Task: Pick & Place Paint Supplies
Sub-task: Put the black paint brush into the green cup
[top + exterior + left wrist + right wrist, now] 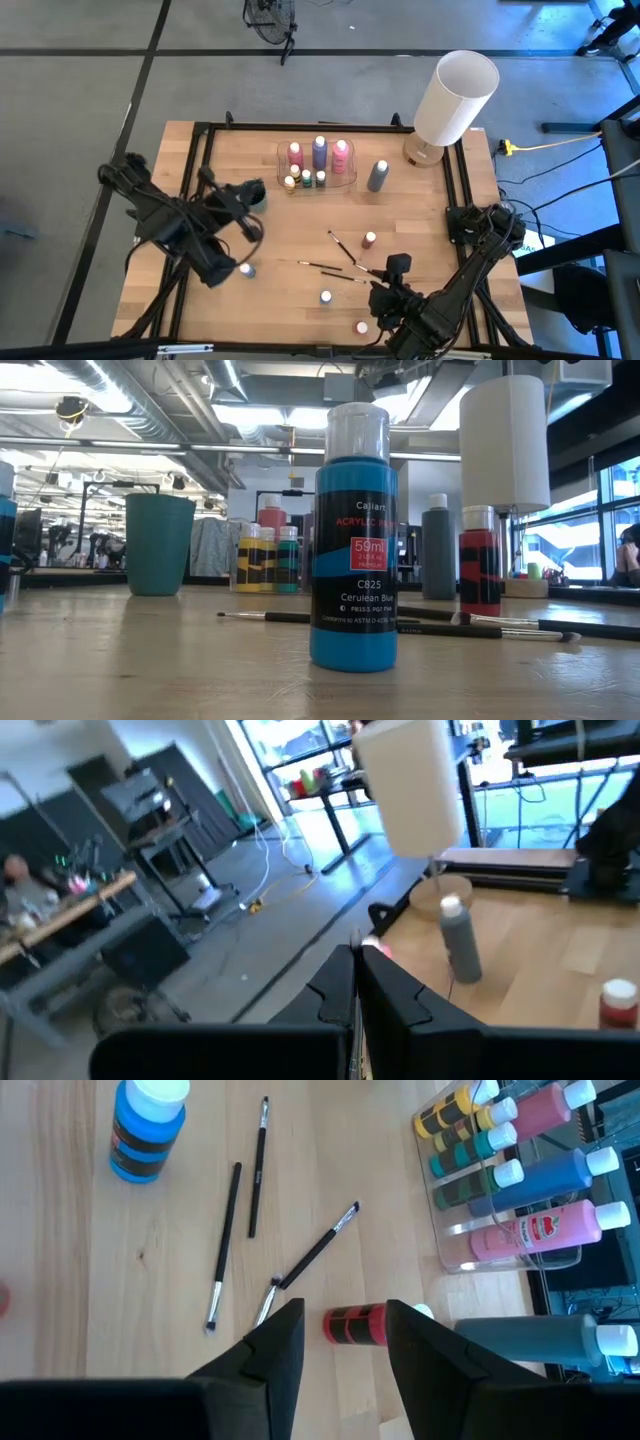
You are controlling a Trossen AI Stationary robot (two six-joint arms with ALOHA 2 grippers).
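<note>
My left gripper point(246, 192) point(358, 982) is shut and holds nothing. It hangs high over the table's left half, above a teal cup point(259, 197) point(160, 545). My right gripper point(398, 264) point(345, 1308) hovers open near the front right. A small red bottle point(370, 240) point(355, 1325) stands on the table below its fingers, untouched. Thin dark brushes point(340, 247) point(225, 1245) lie flat on the wood beside it. A blue bottle point(326, 297) point(352, 540) stands near the front. A clear tray point(345, 182) at the back holds pink, blue, yellow and green bottles point(520, 1170).
A tall white lamp point(455, 95) stands at the back right, with a grey bottle point(378, 175) point(460, 945) next to the tray. Another red bottle point(362, 327) stands near the front edge. A small blue one point(247, 270) stands at the left.
</note>
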